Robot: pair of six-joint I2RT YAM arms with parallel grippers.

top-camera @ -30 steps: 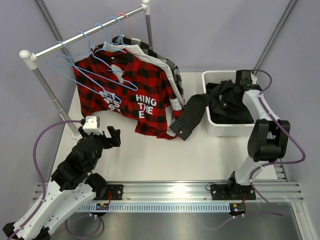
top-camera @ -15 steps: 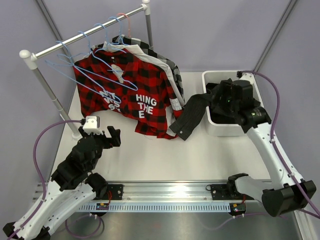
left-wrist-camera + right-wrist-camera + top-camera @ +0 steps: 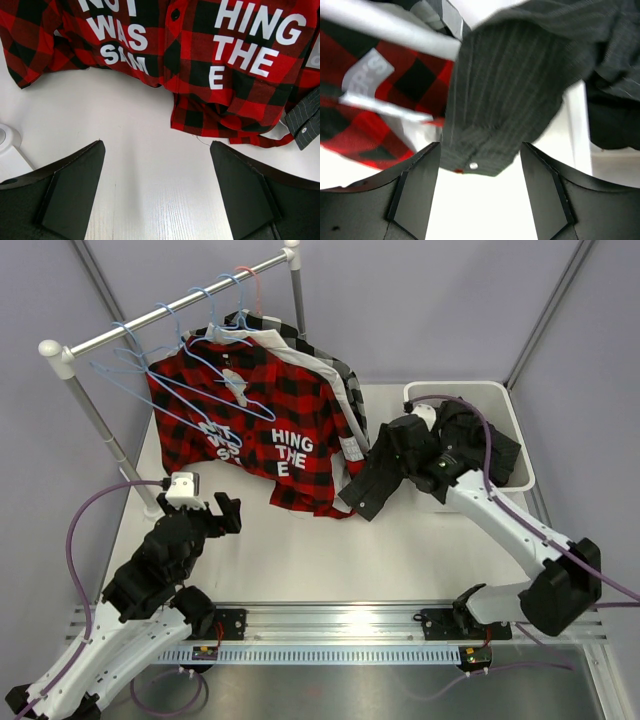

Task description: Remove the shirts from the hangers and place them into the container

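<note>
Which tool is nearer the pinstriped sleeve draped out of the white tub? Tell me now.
Right. The right tool is open right at the pinstriped sleeve, whose cuff shows between its fingers. The left tool sits well away, open before the plaid shirt.

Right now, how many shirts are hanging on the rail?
3 on the rail: the red plaid shirt in front, a white shirt behind it, and a checked shirt at the back. More may be hidden behind them.

Far left stands a white metal garment rail. A red-black plaid shirt hangs from it, hem on the white table. At right sits a white rectangular plastic tub. A charcoal pinstriped shirt spills over its left rim, just beside the plaid hem.
</note>
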